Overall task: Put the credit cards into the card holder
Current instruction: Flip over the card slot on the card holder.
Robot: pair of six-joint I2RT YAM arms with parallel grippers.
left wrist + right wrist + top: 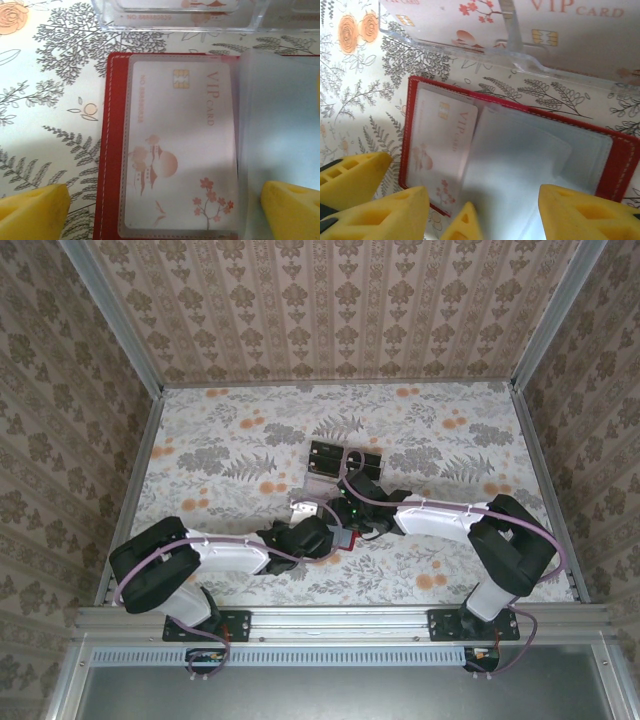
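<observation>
The red card holder (112,150) lies open on the flowered table. A pale pink credit card (182,145) sits inside the clear pocket of its left face (442,145). Frosted sleeves (520,170) fan over the middle and right face. My left gripper (165,187) is open and straddles the left face, with nothing between its yellow fingertips (30,212). My right gripper (484,189) hangs open over the sleeves, and its right fingertip (590,215) is by their lower edge. More credit cards (570,30) lie in a clear tray (345,460) just beyond the holder.
Both arms meet at the table's middle (330,525), the grippers close together. The left gripper's fingers (350,175) reach into the right wrist view beside my own. Patterned walls enclose the table (220,440) on three sides.
</observation>
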